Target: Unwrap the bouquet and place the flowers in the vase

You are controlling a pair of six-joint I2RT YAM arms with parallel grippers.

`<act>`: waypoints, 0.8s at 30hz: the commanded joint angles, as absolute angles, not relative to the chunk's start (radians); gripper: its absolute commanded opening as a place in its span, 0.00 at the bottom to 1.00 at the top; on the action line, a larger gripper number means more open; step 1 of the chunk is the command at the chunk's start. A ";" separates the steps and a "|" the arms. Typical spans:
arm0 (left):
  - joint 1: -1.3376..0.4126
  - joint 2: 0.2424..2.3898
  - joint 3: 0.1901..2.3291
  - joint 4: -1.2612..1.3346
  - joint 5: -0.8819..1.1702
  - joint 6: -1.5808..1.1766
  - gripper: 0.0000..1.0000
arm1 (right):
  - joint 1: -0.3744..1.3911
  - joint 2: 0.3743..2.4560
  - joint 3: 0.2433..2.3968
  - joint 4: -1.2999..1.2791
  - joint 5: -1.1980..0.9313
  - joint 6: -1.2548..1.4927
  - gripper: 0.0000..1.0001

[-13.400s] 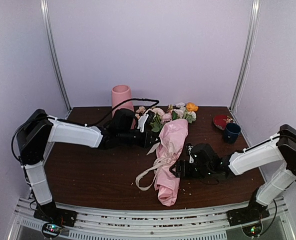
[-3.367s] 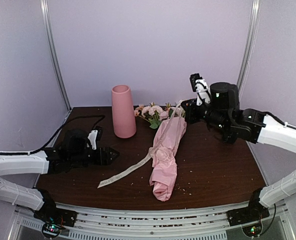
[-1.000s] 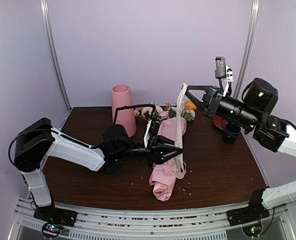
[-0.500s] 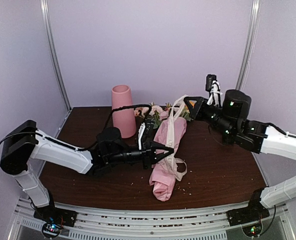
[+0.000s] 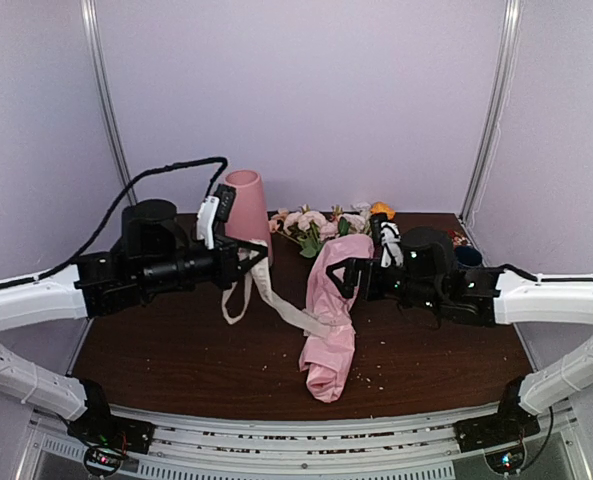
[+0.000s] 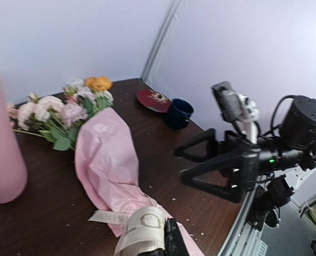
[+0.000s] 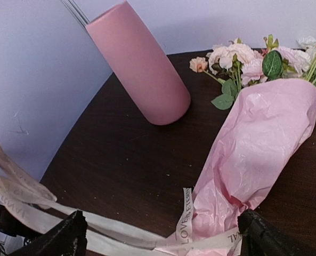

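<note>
The bouquet [image 5: 336, 300] lies on the dark wooden table [image 5: 176, 350], its crinkled pink paper running from the near middle toward the back. The flowers [image 5: 326, 222] spill out of the far end, just right of the upright pink vase [image 5: 244, 200]. The left gripper [image 5: 259, 253] is raised in front of the vase with its jaws pinched tight on the cream ribbon [image 5: 276, 300]. One loop of the ribbon hangs below the fingers, and a strand slopes down to the narrow waist of the paper; whether it goes round the bundle there I cannot tell. The right gripper [image 5: 338, 280] is raised too, just beside the paper's right side, jaws spread wide and holding nothing. A dark blue cup [image 6: 179, 113] and a red dish [image 6: 153, 100] stand at the far right corner.
</note>
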State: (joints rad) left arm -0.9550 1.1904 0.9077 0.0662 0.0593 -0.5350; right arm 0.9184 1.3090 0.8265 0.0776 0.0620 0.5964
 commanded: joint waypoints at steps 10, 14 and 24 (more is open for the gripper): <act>-0.670 1.095 1.458 -0.580 -0.339 -0.253 0.00 | 0.913 0.993 0.872 0.007 0.332 0.417 1.00; -0.460 1.194 1.592 -0.658 -0.204 -0.253 0.00 | 0.913 0.958 0.843 -0.029 0.396 0.417 1.00; -0.269 1.359 1.814 -0.666 -0.096 -0.250 0.00 | 0.913 0.873 0.780 -0.057 0.436 0.393 1.00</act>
State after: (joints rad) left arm -0.2981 1.3579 1.7706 -0.6731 -0.1551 -0.2638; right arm 0.9176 0.8913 0.8017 -0.0353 0.3973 0.4099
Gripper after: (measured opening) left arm 0.018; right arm 0.998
